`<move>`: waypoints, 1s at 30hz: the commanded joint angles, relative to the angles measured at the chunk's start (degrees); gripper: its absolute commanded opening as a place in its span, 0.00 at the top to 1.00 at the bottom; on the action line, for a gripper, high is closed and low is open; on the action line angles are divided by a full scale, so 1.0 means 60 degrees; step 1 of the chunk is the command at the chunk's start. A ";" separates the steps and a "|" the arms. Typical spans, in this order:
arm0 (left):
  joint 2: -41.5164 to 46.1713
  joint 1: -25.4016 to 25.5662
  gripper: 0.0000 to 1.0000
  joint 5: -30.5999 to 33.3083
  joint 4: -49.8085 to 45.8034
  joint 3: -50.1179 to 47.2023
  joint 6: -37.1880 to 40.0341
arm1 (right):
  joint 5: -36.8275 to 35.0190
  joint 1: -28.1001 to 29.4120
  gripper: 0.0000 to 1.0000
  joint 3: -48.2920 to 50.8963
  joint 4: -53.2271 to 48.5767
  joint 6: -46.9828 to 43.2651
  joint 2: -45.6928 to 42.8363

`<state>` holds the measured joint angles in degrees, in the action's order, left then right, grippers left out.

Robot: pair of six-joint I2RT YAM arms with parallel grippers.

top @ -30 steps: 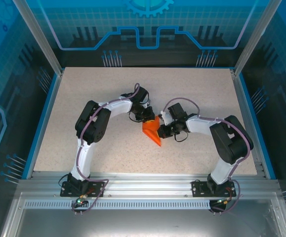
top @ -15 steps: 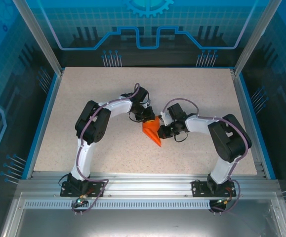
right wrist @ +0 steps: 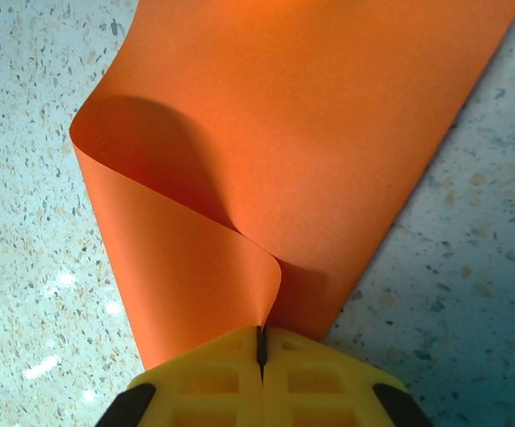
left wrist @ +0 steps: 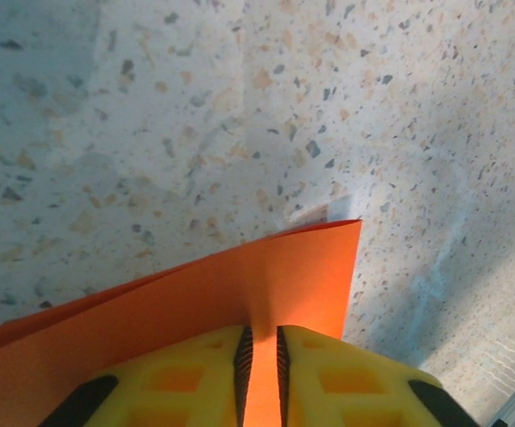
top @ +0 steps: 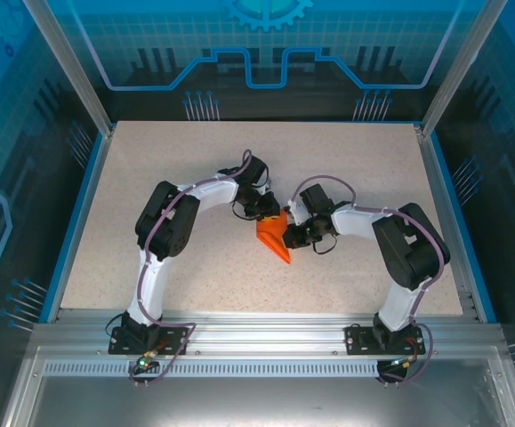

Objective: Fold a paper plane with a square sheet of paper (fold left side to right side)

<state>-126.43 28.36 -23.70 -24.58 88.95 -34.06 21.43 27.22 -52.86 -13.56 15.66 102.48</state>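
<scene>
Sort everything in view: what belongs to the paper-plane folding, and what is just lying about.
Belongs to the job: square sheet of paper, left hand, right hand.
Just there: speckled table, aluminium rail.

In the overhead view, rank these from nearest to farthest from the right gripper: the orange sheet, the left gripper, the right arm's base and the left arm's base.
From the right gripper:
1. orange sheet, pinched in its jaws, at table centre.
2. left gripper, just beyond the sheet, toward the back left.
3. right arm's base, near edge, right side.
4. left arm's base, near edge, left side.
</scene>
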 commanded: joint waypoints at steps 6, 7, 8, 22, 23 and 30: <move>0.0958 -0.0229 0.65 0.0201 -0.1217 0.0395 0.0338 | -0.0554 -0.0040 1.00 -0.0188 -0.0925 0.0003 0.0541; 0.1117 -0.0270 0.62 0.0203 -0.1248 0.0384 0.0345 | -0.0515 -0.0040 1.00 -0.0211 -0.0933 -0.0016 0.0583; 0.1341 -0.0322 0.59 0.0239 -0.1278 0.0332 0.0345 | -0.0483 -0.0037 1.00 -0.0223 -0.0937 -0.0032 0.0629; 0.3055 0.0125 0.74 -0.0952 0.0346 -0.2474 -0.0786 | -0.0355 -0.0027 1.00 -0.0198 -0.0876 -0.0105 0.0608; 0.3019 0.0197 0.75 -0.1019 0.0509 -0.2626 -0.0913 | -0.0357 -0.0033 1.00 -0.0199 -0.0874 -0.0103 0.0616; 0.2647 0.0626 0.77 -0.1225 0.1054 -0.2889 -0.1305 | -0.0388 -0.0029 1.00 -0.0220 -0.0918 -0.0124 0.0630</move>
<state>-109.23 31.42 -28.56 -21.19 72.10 -39.66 21.28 27.22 -54.57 -15.90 15.62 103.53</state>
